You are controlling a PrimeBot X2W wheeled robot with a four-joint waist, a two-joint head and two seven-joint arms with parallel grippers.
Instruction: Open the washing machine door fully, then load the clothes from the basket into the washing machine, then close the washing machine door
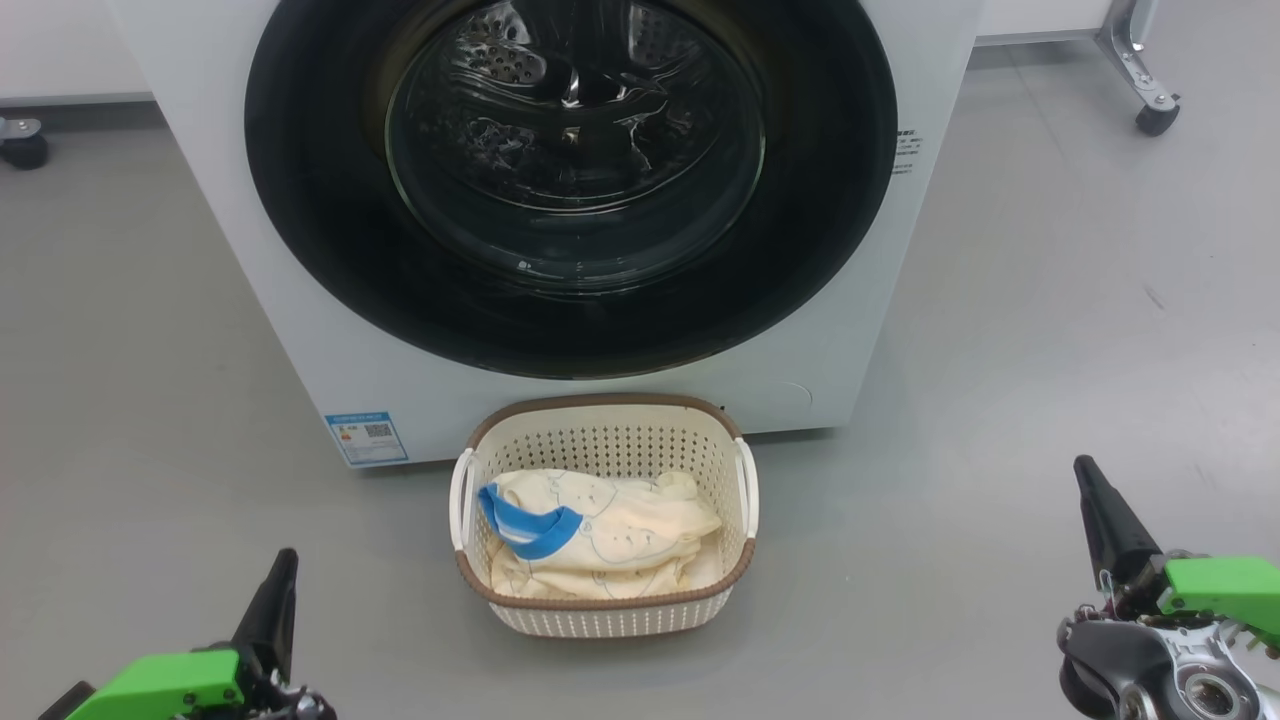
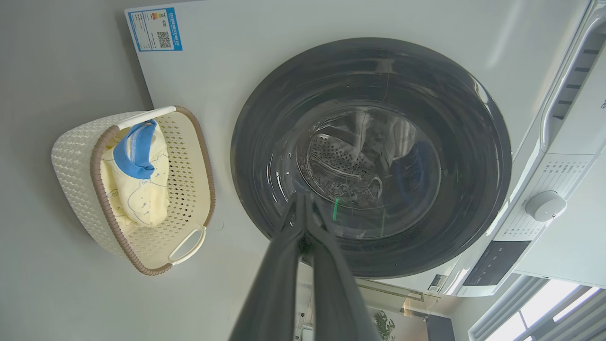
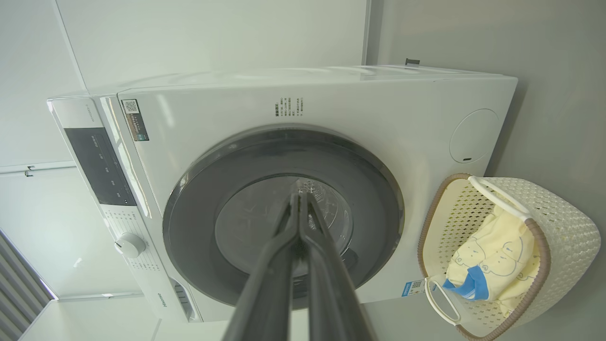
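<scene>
Head view: the basket (image 1: 612,446) of clothes (image 1: 612,538) sits between both pressed-together jaws, touching neither.

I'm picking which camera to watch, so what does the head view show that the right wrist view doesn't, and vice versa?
Head view brings: the left end effector, shut, at lower left, and caster wheels on the grey floor either side of the washing machine.
Right wrist view brings: the dark control panel, white dial and a round cover on the front near the basket.
Shared: the washing machine door, closed; the clothes in the basket; the blue label; the right end effector, shut.
</scene>
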